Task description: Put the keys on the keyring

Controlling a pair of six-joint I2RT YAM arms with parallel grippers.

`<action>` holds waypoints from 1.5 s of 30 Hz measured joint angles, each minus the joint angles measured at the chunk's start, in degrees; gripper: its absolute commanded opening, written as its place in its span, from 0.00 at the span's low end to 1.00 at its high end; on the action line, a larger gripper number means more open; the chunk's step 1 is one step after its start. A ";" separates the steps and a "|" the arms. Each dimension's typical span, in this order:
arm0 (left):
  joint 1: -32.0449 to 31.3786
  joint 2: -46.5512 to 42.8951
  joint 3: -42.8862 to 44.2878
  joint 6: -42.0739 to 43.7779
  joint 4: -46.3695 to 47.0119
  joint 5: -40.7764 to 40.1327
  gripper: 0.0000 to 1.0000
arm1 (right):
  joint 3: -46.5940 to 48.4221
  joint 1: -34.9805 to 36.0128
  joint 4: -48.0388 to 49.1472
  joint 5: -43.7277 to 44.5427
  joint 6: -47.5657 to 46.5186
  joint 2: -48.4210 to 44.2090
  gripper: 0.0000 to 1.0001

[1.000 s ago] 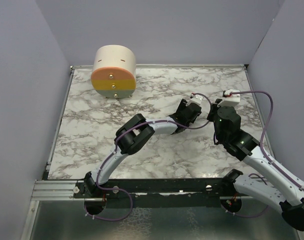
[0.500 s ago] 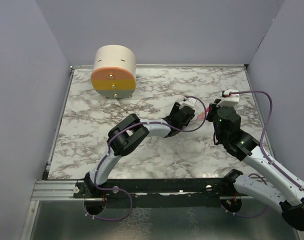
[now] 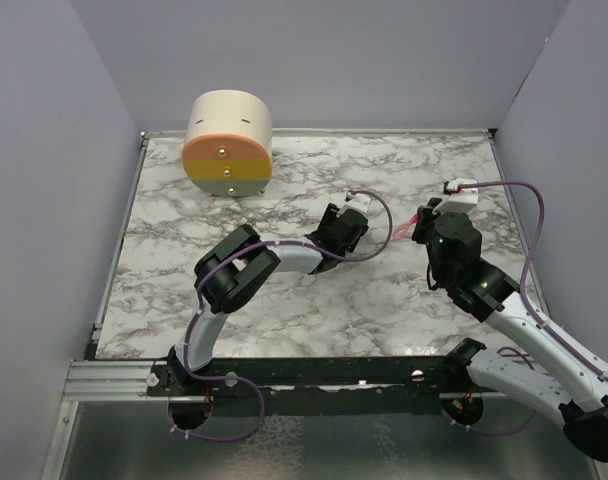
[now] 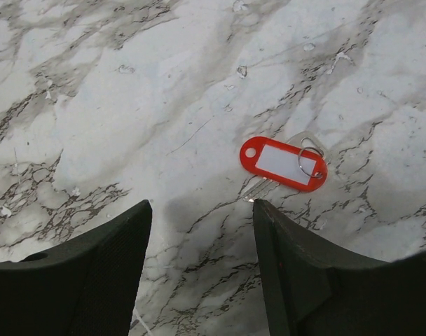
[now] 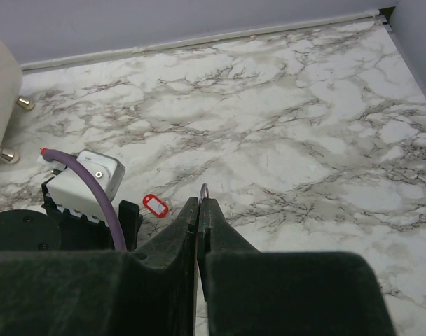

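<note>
Held: keyring, mostly hidden, pinched by right pincer; left pincer spread just short of keys; marbled surface; lilac walls.

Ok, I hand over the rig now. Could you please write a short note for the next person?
Left gripper: jaws open, empty, over the table, just short of the red key.
Right gripper: jaws shut on the keyring.
Red key: lies flat on the table, not gripped.
Done: keyring is in the right gripper.
Left: pick up the red key and thread it onto the keyring.
</note>
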 measured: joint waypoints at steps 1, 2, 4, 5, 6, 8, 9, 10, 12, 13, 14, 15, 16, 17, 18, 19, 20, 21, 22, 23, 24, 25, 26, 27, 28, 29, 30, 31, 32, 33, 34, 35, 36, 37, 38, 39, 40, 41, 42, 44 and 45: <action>0.15 -0.37 -0.37 0.09 -0.20 0.04 0.62 | 0.00 -0.02 0.02 0.00 0.00 0.00 0.01; 0.26 -0.70 -0.61 0.22 -0.52 0.09 0.62 | 0.00 -0.02 0.02 0.00 -0.02 0.00 0.01; 0.35 -1.29 -0.85 0.50 -0.76 0.55 0.62 | 0.00 0.00 0.02 -0.02 0.00 0.00 0.01; 0.35 -1.51 -0.85 0.55 -0.79 0.87 0.62 | 0.00 0.00 0.04 -0.02 0.00 0.00 0.01; 0.35 -1.77 -0.85 0.61 -0.79 1.27 0.62 | 0.00 -0.02 0.04 -0.02 0.00 0.00 0.01; 0.35 -2.34 -0.85 0.70 -0.81 2.56 0.60 | 0.00 0.00 0.07 -0.04 0.00 0.00 0.01; 0.35 -2.73 -0.83 0.68 -0.81 3.74 0.59 | 0.00 -0.02 0.11 -0.04 -0.02 0.04 0.01; 0.35 -3.04 -0.83 0.66 -0.81 4.76 0.58 | 0.00 0.00 0.17 -0.07 -0.02 0.07 0.01; 0.48 -3.32 -0.61 0.42 -0.74 7.37 0.55 | 0.00 0.00 0.37 -0.22 -0.02 0.15 0.01; 0.68 -3.32 -0.31 0.09 -0.74 9.11 0.53 | 0.00 0.00 0.37 -0.22 -0.02 0.17 0.01; 0.87 -3.32 0.07 -0.31 -0.83 11.13 0.52 | 0.00 0.00 0.37 -0.26 -0.02 0.20 0.01; 1.09 -3.32 0.52 -0.66 -0.94 13.09 0.50 | 0.00 0.00 0.42 -0.31 -0.02 0.22 0.01; 1.27 -3.30 1.16 -1.05 -1.07 15.04 0.49 | 0.00 0.00 0.42 -0.39 -0.02 0.26 0.01; 1.51 -3.26 1.88 -1.38 -1.27 16.63 0.49 | 0.00 0.00 0.42 -0.44 -0.02 0.35 0.01; 1.55 -3.26 2.08 -1.79 -1.31 18.12 0.49 | 0.00 0.00 0.44 -0.46 -0.02 0.42 0.01; 1.92 -3.19 3.37 -2.08 -1.46 18.97 0.48 | 0.00 0.00 0.44 -0.48 -0.02 0.50 0.01; 2.19 -2.84 4.90 -2.60 -2.19 20.28 0.47 | 0.00 0.00 0.44 -0.55 -0.02 0.55 0.01; 2.34 -2.43 6.01 -2.78 -2.29 20.94 0.46 | 0.00 0.00 0.44 -0.66 -0.04 0.55 0.01; 2.40 -1.92 7.32 -3.08 -2.60 21.57 0.46 | 0.00 0.00 0.46 -0.74 -0.04 0.55 0.01; 2.64 -1.31 8.70 -3.41 -3.04 22.25 0.45 | 0.00 0.00 0.52 -0.83 -0.04 0.52 0.01; 2.78 -0.76 9.81 -3.76 -3.61 22.73 0.44 | 0.00 0.00 0.66 -0.87 -0.04 0.52 0.01; 2.97 -0.24 10.78 -4.11 -4.15 23.10 0.43 | 0.00 0.00 0.76 -0.90 -0.04 0.52 0.01; 3.13 0.28 11.54 -4.44 -4.61 23.61 0.43 | 0.00 0.00 0.81 -0.90 -0.04 0.52 0.01; 3.30 0.81 12.17 -4.81 -5.03 23.91 0.42 | 0.00 0.00 0.81 -0.90 -0.04 0.52 0.01; 3.48 1.38 12.76 -5.22 -5.66 24.17 0.41 | 0.00 0.00 0.81 -0.92 -0.04 0.52 0.01; 3.63 1.79 13.07 -5.55 -6.12 24.30 0.40 | 0.00 0.00 0.81 -0.94 -0.04 0.52 0.01; 3.78 2.23 13.35 -5.92 -6.71 24.48 0.40 | 0.00 0.00 0.81 -0.98 -0.04 0.52 0.01; 3.91 2.58 13.46 -6.29 -7.15 24.63 0.39 | 0.00 0.00 0.83 -1.03 -0.07 0.52 0.01; 4.07 2.91 13.46 -6.73 -7.54 24.74 0.39 | 0.00 0.00 0.83 -1.05 -0.07 0.52 0.01; 4.15 3.15 13.49 -6.99 -7.87 24.85 0.39 | 0.00 0.00 0.83 -1.05 -0.07 0.55 0.01; 4.28 3.34 13.46 -7.39 -8.37 24.85 0.39 | 0.00 0.00 0.83 -1.07 -0.07 0.55 0.01; 4.39 3.45 13.46 -7.85 -9.01 24.85 0.39 | 0.00 0.00 0.85 -1.07 -0.07 0.55 0.01; 4.48 3.45 13.46 -8.15 -9.53 24.85 0.39 | 0.00 0.00 0.87 -1.07 -0.07 0.55 0.01; 4.55 3.45 13.49 -8.37 -9.84 24.85 0.39 | 0.00 0.00 0.90 -1.07 -0.09 0.55 0.01; 4.59 3.45 13.49 -8.66 -9.94 24.85 0.39 | 0.00 0.00 0.92 -1.07 -0.09 0.59 0.01; 4.63 3.45 13.49 -8.92 -10.03 24.85 0.39 | 0.00 0.00 0.98 -1.07 -0.09 0.63 0.01; 4.63 3.45 13.46 -9.16 -10.16 24.85 0.39 | 0.00 0.00 1.05 -1.09 -0.09 0.68 0.01; 4.66 3.45 13.46 -9.33 -10.29 24.85 0.39 | 0.00 0.00 1.11 -1.09 -0.11 0.76 0.01; 4.66 3.45 13.46 -9.51 -10.38 24.85 0.39 | 0.00 0.00 1.18 -1.09 -0.11 0.81 0.01; 4.83 3.50 13.46 -9.90 -10.49 24.92 0.39 | 0.00 0.00 1.20 -1.11 -0.13 0.87 0.01; 4.92 3.52 13.46 -10.03 -10.51 25.03 0.39 | 0.00 0.00 1.20 -1.11 -0.24 0.87 0.01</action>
